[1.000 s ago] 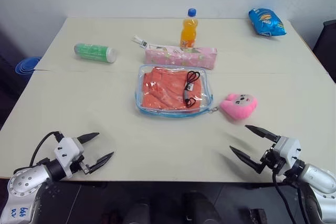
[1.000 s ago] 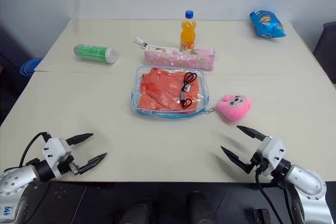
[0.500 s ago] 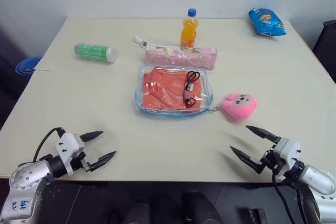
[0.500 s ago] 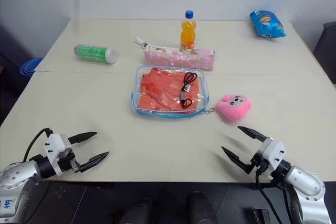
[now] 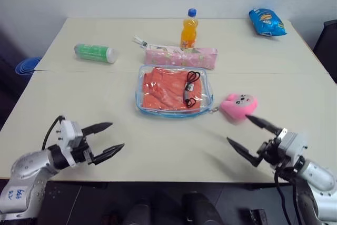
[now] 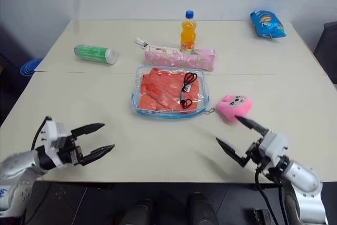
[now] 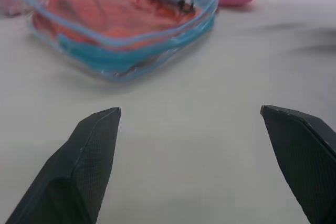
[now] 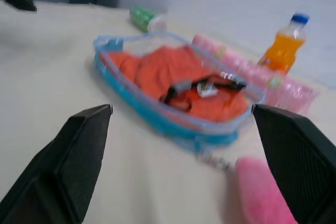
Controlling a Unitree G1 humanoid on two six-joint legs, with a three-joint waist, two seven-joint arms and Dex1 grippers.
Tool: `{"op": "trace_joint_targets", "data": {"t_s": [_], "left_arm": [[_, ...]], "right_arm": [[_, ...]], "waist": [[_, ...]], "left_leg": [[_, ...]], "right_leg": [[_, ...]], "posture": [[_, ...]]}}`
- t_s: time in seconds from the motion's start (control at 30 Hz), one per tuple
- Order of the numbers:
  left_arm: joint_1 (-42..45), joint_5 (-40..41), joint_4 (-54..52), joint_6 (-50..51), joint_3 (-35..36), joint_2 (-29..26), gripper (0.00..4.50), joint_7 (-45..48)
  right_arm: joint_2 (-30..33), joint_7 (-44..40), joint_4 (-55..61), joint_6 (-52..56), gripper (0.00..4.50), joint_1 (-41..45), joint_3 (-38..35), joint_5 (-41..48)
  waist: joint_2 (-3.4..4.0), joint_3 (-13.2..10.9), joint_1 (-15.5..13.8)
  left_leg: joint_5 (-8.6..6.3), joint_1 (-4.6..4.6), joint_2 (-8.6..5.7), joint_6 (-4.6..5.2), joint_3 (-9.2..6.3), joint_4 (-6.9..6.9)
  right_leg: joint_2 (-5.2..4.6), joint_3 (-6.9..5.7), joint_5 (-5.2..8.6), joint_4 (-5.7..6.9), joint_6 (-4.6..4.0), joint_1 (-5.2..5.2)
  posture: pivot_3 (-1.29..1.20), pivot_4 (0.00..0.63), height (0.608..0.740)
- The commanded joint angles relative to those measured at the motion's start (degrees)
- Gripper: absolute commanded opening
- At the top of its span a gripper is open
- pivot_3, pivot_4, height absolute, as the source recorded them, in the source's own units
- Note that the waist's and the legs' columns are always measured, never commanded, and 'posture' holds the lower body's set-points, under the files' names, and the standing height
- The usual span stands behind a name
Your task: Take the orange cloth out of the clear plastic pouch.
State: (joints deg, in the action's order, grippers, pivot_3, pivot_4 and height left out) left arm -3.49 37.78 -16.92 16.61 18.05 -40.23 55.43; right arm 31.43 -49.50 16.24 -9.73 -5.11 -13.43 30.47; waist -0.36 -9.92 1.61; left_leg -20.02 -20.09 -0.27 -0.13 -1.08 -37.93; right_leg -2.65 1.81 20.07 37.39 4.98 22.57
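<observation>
Mid-table, the clear plastic pouch looks light and slippery, so pin its blue edge and pinch the soft orange cloth inside, probably through the far edge; left gripper and right gripper both wide, empty.

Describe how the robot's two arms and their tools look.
Both arms are silver-grey metal. Each ends in a white block carrying a tool, left tool and right tool, with two black pointed fingers. A black cable loops at each wrist. The left arm bears small blue markings.
</observation>
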Motion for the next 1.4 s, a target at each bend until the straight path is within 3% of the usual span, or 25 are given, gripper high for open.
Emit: {"op": "trace_joint_targets", "data": {"t_s": [0.03, 0.17, 0.3, 0.37, 0.53, 0.73, 0.87, 1.0, 1.2, 1.3, 1.4], "left_arm": [[3.2, 2.8, -2.6, 3.1, 0.1, -1.3, 4.50, -0.6], [4.1, 1.7, -1.5, 3.5, -0.9, -2.0, 4.50, 1.5], [2.3, 2.4, -1.1, 5.3, -2.1, -4.0, 4.50, 6.1], [2.8, 1.5, -0.8, 4.2, -2.6, -3.4, 4.50, 6.2], [2.8, -0.4, -2.2, 2.0, -4.4, -0.6, 4.50, 4.7], [2.1, -1.3, -3.1, 0.4, -4.4, 0.6, 4.50, 3.7], [1.7, -1.9, -2.9, -0.3, -4.4, 0.7, 4.50, 3.6], [2.7, -2.4, -2.0, -0.9, -4.8, 0.9, 4.50, 3.5], [5.0, -2.6, -0.9, -1.7, -6.7, 1.6, 4.50, 4.1], [7.1, -2.1, -0.5, -1.4, -7.7, 2.6, 4.50, 3.9], [8.4, -2.6, 0.6, -1.4, -9.0, 3.4, 4.50, 4.3]], "right_arm": [[4.2, 2.9, 4.9, 14.1, 4.45, 5.3, 6.1, -0.5], [1.9, 11.5, 3.7, 27.9, 4.45, 17.4, 12.3, -2.5], [-4.8, 19.0, -6.4, 41.1, 4.45, 34.1, 21.3, -9.8], [-6.2, 21.5, -10.6, 45.8, 4.45, 38.5, 24.3, -13.7], [-10.9, 24.6, -24.2, 47.2, 4.45, 47.6, 28.3, -20.8], [-13.6, 23.8, -25.0, 48.3, 4.45, 48.6, 25.9, -20.5], [-13.1, 22.4, -25.0, 47.9, 3.60, 47.5, 24.3, -20.4], [-13.1, 21.2, -25.4, 47.9, 2.20, 46.8, 21.2, -18.9], [-12.4, 12.9, -19.9, 39.0, 2.18, 43.7, 16.3, -13.7], [-9.2, 4.8, -12.5, 34.9, 2.18, 39.1, 12.3, -7.9], [-3.5, 3.7, -7.6, 37.3, 2.18, 34.3, 7.7, -5.9]], "waist": [[0.01, 0.0, 0.1], [0.02, 0.0, 0.5], [0.02, 0.0, 0.7], [0.01, 0.0, 0.5], [0.00, 0.0, 0.1], [-0.01, 0.0, 0.3], [-0.01, 0.0, 0.4], [-0.01, 0.0, 0.4], [-0.01, 0.0, 0.3], [-0.02, 0.0, 0.1], [-0.02, 0.0, 0.0]], "left_leg": [[0.02, 0.00, 0.00, -0.03, -0.01, -0.01], [0.11, -0.03, 0.00, -0.18, 0.01, 0.00], [0.29, -0.23, 0.00, -0.49, 0.05, -0.01], [0.31, -0.39, -0.01, -0.51, 0.06, -0.02], [0.36, -1.30, -0.06, -0.52, 0.01, -0.26], [0.34, -1.31, -0.05, -0.48, 0.04, -0.29], [0.37, -1.26, -0.05, -0.51, 0.06, -0.30], [0.37, -1.24, -0.05, -0.51, 0.06, -0.29], [0.37, -1.24, -0.05, -0.50, 0.07, -0.27], [0.37, -1.28, -0.05, -0.50, 0.05, -0.25], [0.34, -1.28, -0.05, -0.44, 0.04, -0.30]], "right_leg": [[0.00, 0.00, 0.00, 0.02, 0.00, 0.01], [0.04, 0.03, 0.01, 0.06, -0.01, 0.15], [0.08, 0.09, 0.01, 0.22, -0.02, 0.49], [0.06, 0.09, 0.01, 0.38, -0.02, 0.77], [0.03, 0.00, 0.01, 0.51, -0.02, 1.45], [0.04, -0.01, -0.01, 0.54, 0.01, 1.47], [0.04, 0.02, -0.01, 0.56, 0.01, 1.47], [0.04, 0.03, -0.01, 0.58, 0.01, 1.47], [0.06, 0.03, -0.01, 0.59, 0.01, 1.47], [0.08, 0.00, -0.01, 0.60, 0.01, 1.47], [0.07, 0.00, -0.04, 0.59, 0.07, 1.37]], "posture": [[0.00, 0.150, 0.740], [0.00, 0.150, 0.740], [0.00, 0.150, 0.740], [0.00, 0.150, 0.740], [0.00, 0.150, 0.740], [0.00, 0.150, 0.740], [0.00, 0.150, 0.740], [0.00, 0.150, 0.740], [0.00, 0.150, 0.740], [0.00, 0.150, 0.740], [0.00, 0.150, 0.740]]}}
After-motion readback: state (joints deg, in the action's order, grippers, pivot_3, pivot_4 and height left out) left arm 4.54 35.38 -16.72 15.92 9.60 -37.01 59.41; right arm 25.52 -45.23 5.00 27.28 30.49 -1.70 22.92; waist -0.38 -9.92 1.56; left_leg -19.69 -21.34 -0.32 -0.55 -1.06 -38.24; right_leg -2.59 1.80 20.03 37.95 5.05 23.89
